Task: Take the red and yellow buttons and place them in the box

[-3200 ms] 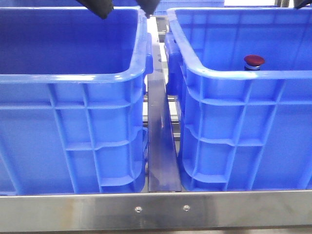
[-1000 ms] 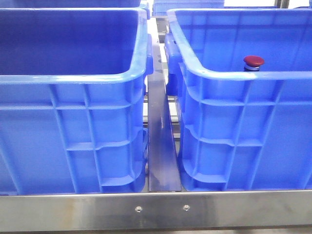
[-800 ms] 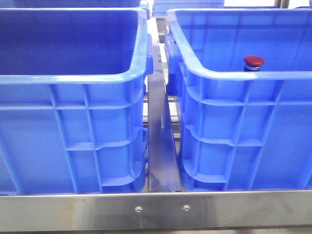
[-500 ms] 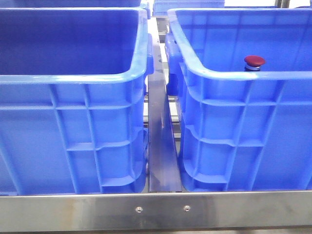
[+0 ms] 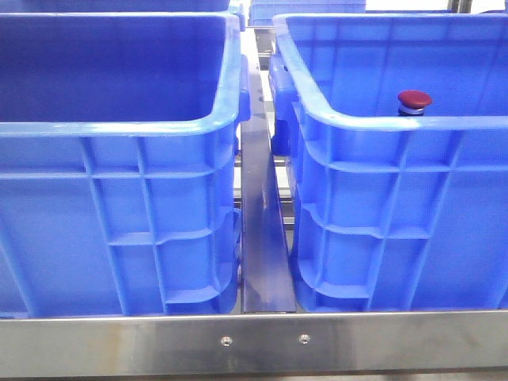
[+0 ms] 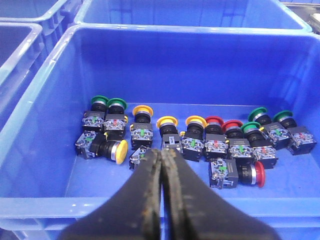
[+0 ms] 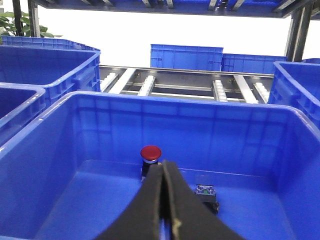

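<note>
- Left wrist view: the left gripper (image 6: 161, 165), fingers pressed together and empty, hung over buttons (image 6: 170, 131) in a crate (image 6: 35, 125).
- Right gripper (image 7: 163, 175), likewise closed and empty, faced the box (image 7: 75, 130) holding a red button (image 7: 150, 153).
- Picking seemed next, so the left fingers needed to spread.

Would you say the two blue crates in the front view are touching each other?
Apart. The front view shows the left crate and right crate separated by a metal rail.

Bright, even light, sharp frames, one blown-out background.
White sky-like glare burns out beyond the right gripper (image 7: 164, 220); both grippers' near fingers soft-focus, crate rim (image 5: 119, 127) shows glossy highlights.
</note>
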`<state>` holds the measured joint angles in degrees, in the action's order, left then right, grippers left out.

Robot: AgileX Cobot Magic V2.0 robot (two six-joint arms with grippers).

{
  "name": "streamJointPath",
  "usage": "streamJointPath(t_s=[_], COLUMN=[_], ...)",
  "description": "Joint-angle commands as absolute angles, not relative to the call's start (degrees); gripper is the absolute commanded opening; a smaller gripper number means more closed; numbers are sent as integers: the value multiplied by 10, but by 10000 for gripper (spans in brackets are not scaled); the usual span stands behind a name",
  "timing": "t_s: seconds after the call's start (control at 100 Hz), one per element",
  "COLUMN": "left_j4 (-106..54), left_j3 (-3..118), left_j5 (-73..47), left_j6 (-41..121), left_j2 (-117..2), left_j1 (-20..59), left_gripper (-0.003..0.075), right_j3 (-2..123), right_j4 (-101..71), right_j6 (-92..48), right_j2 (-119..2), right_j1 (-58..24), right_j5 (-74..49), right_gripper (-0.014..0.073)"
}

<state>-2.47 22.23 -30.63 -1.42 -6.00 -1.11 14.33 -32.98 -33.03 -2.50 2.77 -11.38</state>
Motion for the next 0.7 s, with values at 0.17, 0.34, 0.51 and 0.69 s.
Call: streamJointPath(t_s=[0.17, 0.34, 0.51, 0.69], left_j4=[-26, -23, -24, -28], left_j3=[236, 229, 201, 111], left_j5=[-262, -263, -234, -99], left_j6=[-13, -13, -13, -13], left_j2=[-67, -67, -52, -24], left_j1=[-11, -11, -11, -11], left_gripper=[-20, -20, -20, -20], right_j3=[158, 158, 158, 158], right_j4=[-334, -334, -334, -334], right_j6=[-333, -333, -333, -333], right_j2=[-29, -29, -29, -29], right_j1=[31, 31, 31, 31], right_j5=[-77, -77, -77, -77], right_gripper=[-74, -74, -74, -74])
